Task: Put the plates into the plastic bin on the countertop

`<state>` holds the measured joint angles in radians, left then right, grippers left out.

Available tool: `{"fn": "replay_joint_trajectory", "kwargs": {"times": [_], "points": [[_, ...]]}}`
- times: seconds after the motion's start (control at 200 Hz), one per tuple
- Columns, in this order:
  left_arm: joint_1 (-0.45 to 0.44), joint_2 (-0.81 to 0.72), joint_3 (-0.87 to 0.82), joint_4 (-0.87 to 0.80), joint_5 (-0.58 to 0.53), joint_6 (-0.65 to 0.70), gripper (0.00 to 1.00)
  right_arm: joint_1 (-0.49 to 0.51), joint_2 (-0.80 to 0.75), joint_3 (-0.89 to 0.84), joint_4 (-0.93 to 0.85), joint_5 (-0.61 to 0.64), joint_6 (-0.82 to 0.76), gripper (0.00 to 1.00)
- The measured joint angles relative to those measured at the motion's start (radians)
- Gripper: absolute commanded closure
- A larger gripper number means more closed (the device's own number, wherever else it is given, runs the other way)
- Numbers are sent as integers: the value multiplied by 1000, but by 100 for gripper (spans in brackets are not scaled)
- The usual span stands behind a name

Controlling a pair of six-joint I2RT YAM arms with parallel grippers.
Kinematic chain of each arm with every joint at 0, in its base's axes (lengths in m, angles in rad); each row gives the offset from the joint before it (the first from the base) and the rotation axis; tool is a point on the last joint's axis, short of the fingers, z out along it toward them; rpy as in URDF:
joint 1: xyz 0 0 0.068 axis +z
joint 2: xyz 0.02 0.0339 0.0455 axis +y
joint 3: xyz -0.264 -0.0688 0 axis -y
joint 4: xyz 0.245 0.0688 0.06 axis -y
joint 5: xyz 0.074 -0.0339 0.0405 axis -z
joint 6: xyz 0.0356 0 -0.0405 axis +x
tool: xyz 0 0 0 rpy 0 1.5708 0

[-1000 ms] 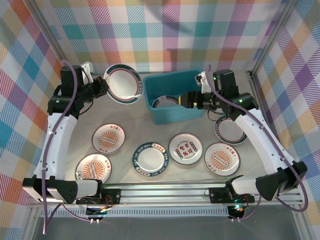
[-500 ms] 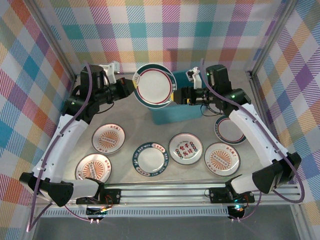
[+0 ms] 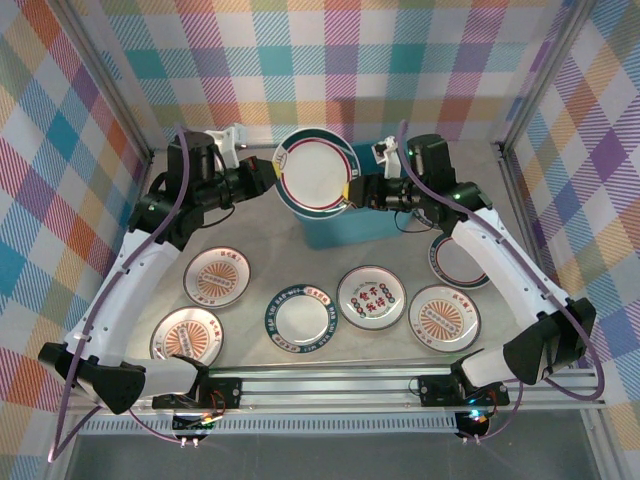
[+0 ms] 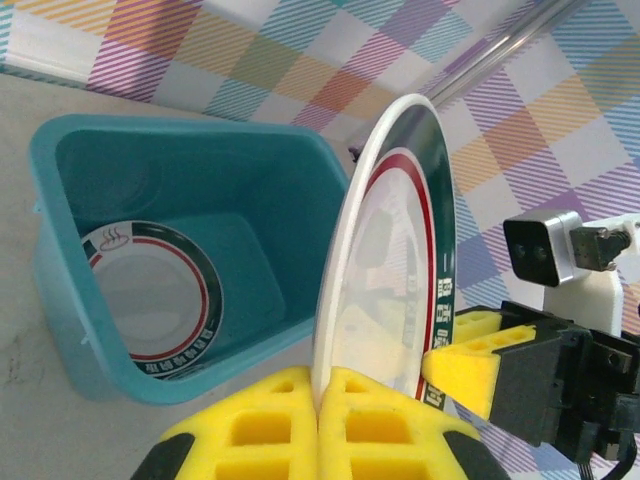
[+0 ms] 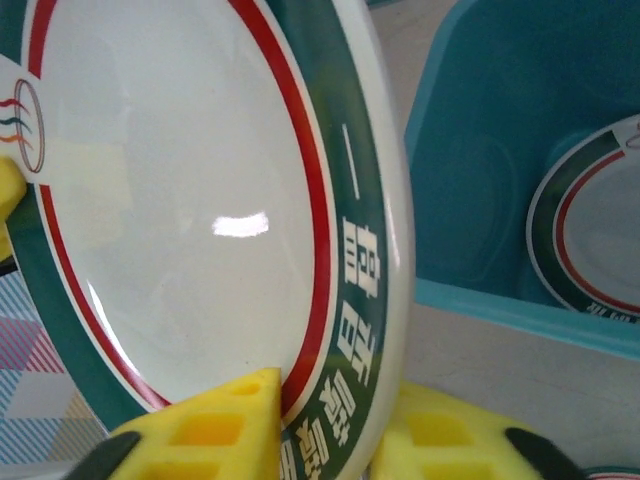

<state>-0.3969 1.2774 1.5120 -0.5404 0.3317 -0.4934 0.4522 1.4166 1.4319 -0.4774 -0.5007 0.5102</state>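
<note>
raised plate: green rim, red ring, white centre; on edge, in the air above the plastic bin.
plastic bin: teal, on the countertop; one green-rimmed plate flat inside.
loose plates: six, flat on the countertop.

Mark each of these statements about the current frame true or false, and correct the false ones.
1. The left tool holds a green-rimmed plate by its rim, off the countertop. True.
2. The plastic bin has nothing in it. False: a second plate with a green rim lies flat on its floor.
3. The right tool has a pad on each side of the raised plate's rim. True.
4. Four plates lie on the countertop. False: six lie there.
5. The plate with red and green characters is in the bin. False: it lies on the countertop, near the front.
</note>
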Motion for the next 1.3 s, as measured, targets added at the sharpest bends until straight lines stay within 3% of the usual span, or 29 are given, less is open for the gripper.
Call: {"fn": "replay_joint_trajectory", "kwargs": {"times": [0.2, 0.425, 0.655, 0.95, 1.3], "points": [[-1, 3, -18, -8, -14, 12, 80, -1, -24, -27, 40, 3, 48, 100], [-8, 12, -18, -7, -15, 3, 47, 0, -92, -75, 57, 55, 51, 100], [-14, 4, -17, -8, -76, 11, 26, -36, -103, -84, 37, 105, 51, 100], [-14, -37, -16, -45, -223, 26, 20, -123, -90, -39, -41, 143, 0, 100], [-11, -28, -89, -66, -320, 61, 18, -168, 220, 375, -188, 169, -184, 100]]}}
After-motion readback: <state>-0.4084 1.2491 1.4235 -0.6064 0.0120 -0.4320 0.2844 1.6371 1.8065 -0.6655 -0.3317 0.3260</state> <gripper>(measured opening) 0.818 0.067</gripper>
